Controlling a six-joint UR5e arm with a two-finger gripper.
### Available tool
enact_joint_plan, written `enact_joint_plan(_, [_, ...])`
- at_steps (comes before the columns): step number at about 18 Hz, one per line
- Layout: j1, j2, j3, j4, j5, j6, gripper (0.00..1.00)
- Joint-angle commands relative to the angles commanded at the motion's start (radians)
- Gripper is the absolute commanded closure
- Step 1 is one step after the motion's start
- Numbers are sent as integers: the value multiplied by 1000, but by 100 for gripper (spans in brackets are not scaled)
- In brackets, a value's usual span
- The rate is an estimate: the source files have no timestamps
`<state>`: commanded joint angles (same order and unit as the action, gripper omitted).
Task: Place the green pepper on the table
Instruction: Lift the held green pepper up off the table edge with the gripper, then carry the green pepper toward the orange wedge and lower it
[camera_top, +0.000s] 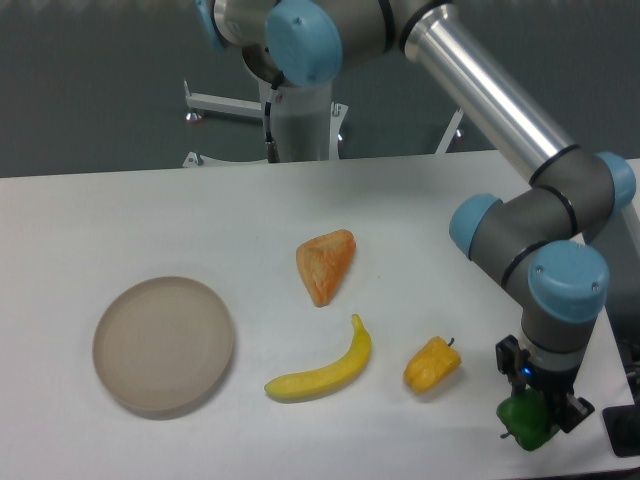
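The green pepper (526, 421) is small, glossy and dark green, at the front right of the white table (150, 215). My gripper (538, 412) points down at a slight tilt over it, with its fingers on either side of the pepper and shut on it. I cannot tell whether the pepper touches the tabletop. The arm's wrist hides the top of the pepper.
A yellow-orange pepper (432, 365) lies just left of the gripper. A banana (322, 373) lies left of that, an orange wedge-shaped piece (325, 265) at the middle, and a round beige plate (164, 344) at the front left. The table's right edge is close to the gripper.
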<state>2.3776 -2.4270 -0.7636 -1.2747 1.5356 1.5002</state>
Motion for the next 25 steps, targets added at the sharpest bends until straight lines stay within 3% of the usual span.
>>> enact_joint_plan(4, [46,126,-169,-20,-47,15,61])
enact_joint_plan(8, [115,226,-321,-20,-100,135,61])
enact_joint_plan(15, [143,322,-514,-12,-112,227,61])
enact_joint_plan(19, [140,361,-601,-11,-141,317,61])
enact_joint_plan(25, [140,416,-709,-3,-161,319,61])
